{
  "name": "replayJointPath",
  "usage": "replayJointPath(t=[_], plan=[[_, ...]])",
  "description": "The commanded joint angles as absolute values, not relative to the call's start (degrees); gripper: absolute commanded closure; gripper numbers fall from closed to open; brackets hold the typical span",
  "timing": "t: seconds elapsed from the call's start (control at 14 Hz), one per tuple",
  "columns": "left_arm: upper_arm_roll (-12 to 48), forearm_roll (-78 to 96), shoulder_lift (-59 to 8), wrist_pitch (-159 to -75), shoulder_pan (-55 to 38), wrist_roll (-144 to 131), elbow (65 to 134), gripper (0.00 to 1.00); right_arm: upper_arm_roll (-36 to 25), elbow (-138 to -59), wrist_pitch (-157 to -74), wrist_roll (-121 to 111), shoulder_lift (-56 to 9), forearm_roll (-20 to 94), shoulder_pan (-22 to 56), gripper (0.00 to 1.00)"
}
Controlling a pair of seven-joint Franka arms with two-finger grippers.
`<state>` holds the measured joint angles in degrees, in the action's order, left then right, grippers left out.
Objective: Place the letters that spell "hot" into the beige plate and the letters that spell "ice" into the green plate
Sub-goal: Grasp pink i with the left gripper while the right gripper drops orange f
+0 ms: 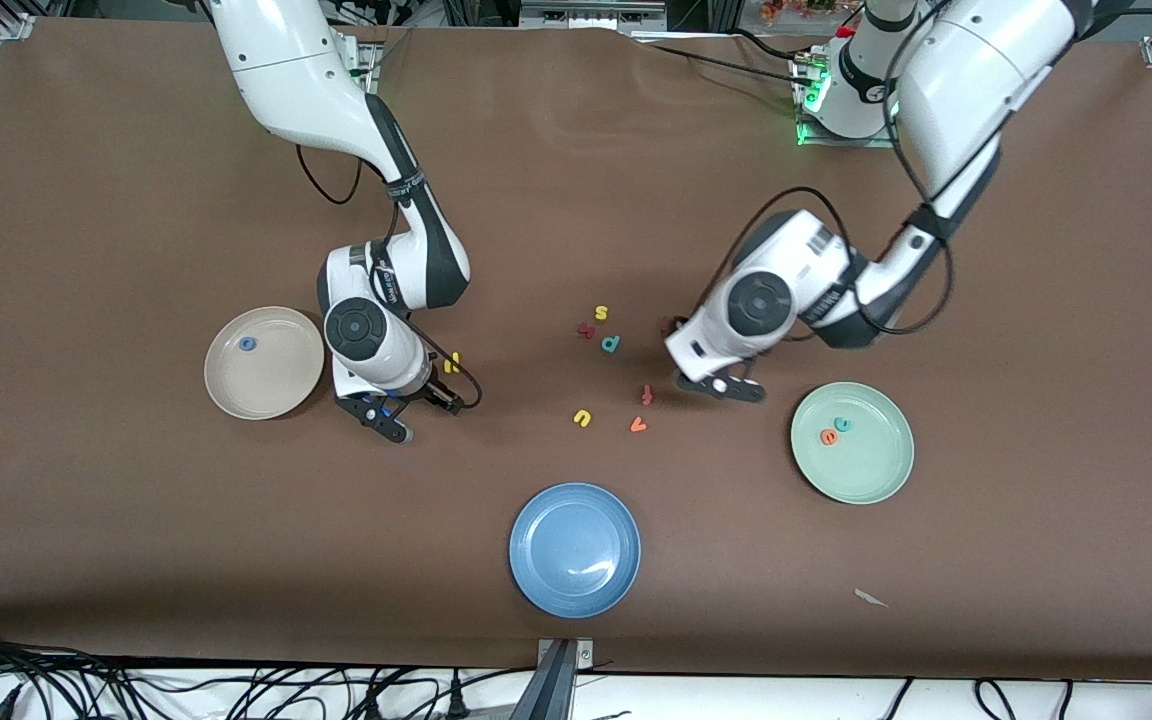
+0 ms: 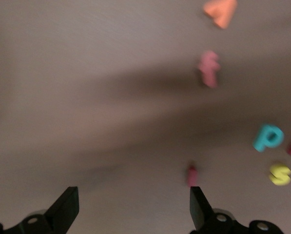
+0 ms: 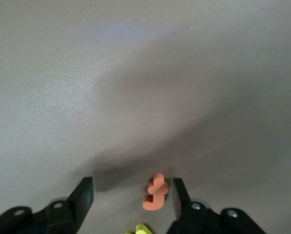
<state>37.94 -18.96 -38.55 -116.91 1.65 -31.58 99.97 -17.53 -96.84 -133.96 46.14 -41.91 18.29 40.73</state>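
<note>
Right gripper [image 3: 130,187] is hovering low beside the beige plate [image 1: 226,395], which is already holding the o [image 1: 247,343]; its fingers are standing partly apart around the orange t [image 3: 156,192], which is touching one finger, so it should centre before squeezing. The h [image 1: 451,362] is lying close by. Left gripper [image 2: 133,195] is hanging wide open near the green plate [image 1: 881,480]; the i [image 2: 191,175] is lying just off one fingertip and needs straddling

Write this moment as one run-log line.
right end effector: open around orange hooked foam letter | left end effector: open over brown table | round beige plate: holds blue foam ring
</note>
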Motion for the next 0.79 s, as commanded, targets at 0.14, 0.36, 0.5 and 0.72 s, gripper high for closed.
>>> replayJointPath(t=[0.14, 0.36, 0.5, 0.72], plan=[[37.9, -19.2, -37.3, -134.1, 0.7, -35.9, 112.7, 0.09, -17.7, -96.6, -131.8, 45.5, -42.3, 19.7, 40.7, 0.35], [37.9, -23.6, -37.8, -134.4, -0.2, -39.0, 112.9, 0.30, -17.8, -97.2, -130.2, 45.1, -42.0, 19.7, 40.8, 0.46], [37.9, -23.6, -38.1, -134.6, -0.3, -39.5, 112.6, 0.52, -17.7, -97.2, -129.9, 44.6, -42.0, 19.7, 40.8, 0.60], [37.7, -23.8, -39.1, -135.0, -0.7, -41.5, 111.5, 0.57, -17.8, -97.0, -127.9, 43.3, -41.7, 19.8, 40.4, 0.98]])
